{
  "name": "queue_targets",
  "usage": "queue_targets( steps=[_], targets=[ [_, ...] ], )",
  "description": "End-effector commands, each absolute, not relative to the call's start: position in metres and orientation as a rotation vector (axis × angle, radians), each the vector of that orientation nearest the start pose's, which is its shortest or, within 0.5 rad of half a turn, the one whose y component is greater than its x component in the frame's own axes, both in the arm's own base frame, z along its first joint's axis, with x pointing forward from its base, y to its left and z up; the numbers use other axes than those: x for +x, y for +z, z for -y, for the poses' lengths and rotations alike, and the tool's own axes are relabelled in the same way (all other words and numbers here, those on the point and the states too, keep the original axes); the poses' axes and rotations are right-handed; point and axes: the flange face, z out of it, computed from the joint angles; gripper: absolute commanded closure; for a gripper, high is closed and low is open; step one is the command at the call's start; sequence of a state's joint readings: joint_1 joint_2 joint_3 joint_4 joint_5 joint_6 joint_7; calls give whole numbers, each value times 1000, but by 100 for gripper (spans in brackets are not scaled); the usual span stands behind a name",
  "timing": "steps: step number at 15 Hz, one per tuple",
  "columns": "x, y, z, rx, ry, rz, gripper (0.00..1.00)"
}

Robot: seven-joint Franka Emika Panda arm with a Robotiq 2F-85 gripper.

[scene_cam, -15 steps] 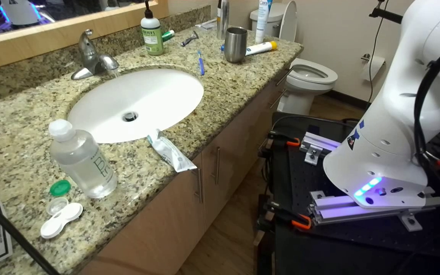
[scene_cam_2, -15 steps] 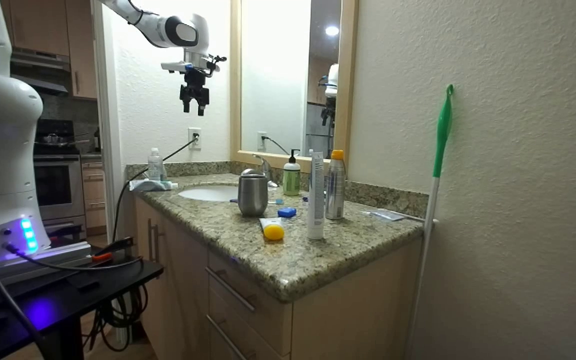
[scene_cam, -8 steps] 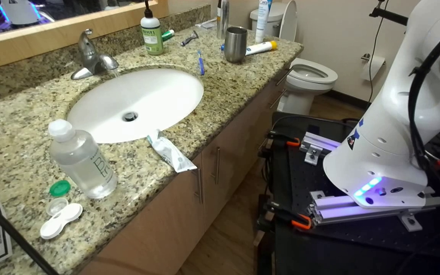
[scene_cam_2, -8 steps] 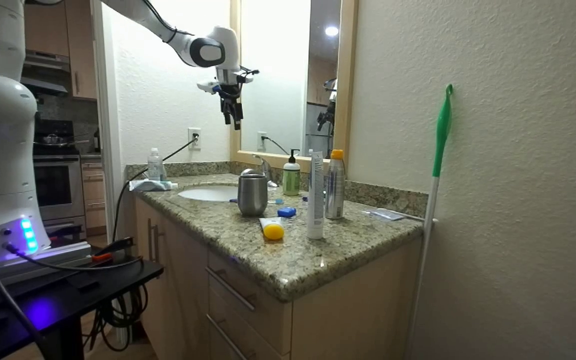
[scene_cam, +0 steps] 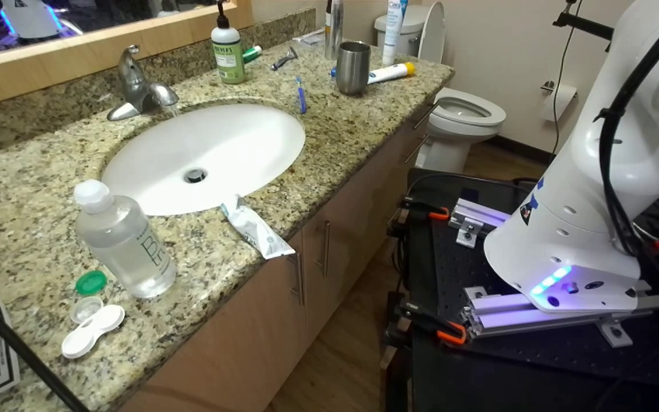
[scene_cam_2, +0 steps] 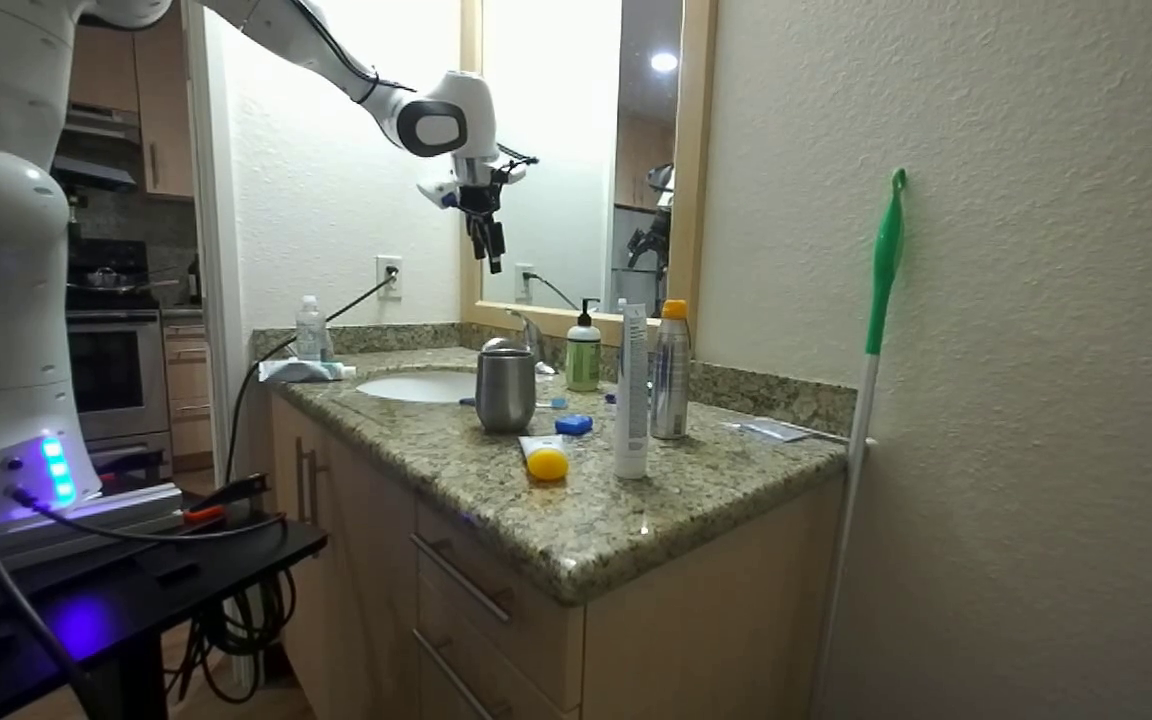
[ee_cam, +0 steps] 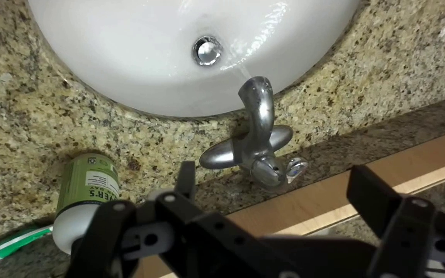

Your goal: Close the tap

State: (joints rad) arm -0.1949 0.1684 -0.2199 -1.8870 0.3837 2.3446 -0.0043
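Note:
The chrome tap (scene_cam: pixel 141 91) stands at the back rim of the white basin (scene_cam: pixel 238 137). Water runs from its spout, and the stream (ee_cam: pixel 243 70) shows in the wrist view. In the wrist view the tap (ee_cam: pixel 260 112) lies ahead of the jaws, its lever handle (ee_cam: pixel 269 172) toward the mirror. In an exterior view the tap (scene_cam_2: pixel 533 340) is partly hidden behind the steel cup. My gripper (scene_cam_2: pixel 487 263) hangs in the air above the tap, apart from it, pointing down and slightly tilted. In the wrist view my gripper (ee_cam: pixel 272 173) is open and empty, its fingers wide apart.
A green soap bottle (ee_cam: pixel 87 185) stands beside the tap, close to one finger in the wrist view. The wooden mirror frame (ee_cam: pixel 323 189) runs behind the tap. A steel cup (scene_cam_2: pixel 506 390), upright tube (scene_cam_2: pixel 633 400) and spray can (scene_cam_2: pixel 672 370) stand on the counter. A clear bottle (scene_cam: pixel 126 240) stands before the basin.
In an exterior view my gripper has moved right and down, toward the mirror and the tap, tilting a little. The arm has swung with it. The water keeps running.

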Motion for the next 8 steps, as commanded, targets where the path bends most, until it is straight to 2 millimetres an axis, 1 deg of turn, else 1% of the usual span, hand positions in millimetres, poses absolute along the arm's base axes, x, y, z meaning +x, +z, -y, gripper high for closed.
queue_targets(
  steps=[1, 2, 4, 6, 8],
  targets=[
    [599, 419, 260, -2742, -574, -980, 0],
    [605, 412, 263, -2734, -615, -974, 0],
    [618, 397, 256, -2701, -693, -965, 0],
    [634, 385, 250, -2698, -734, -949, 0],
    [648, 379, 245, -2698, -754, -942, 0]
  ],
)
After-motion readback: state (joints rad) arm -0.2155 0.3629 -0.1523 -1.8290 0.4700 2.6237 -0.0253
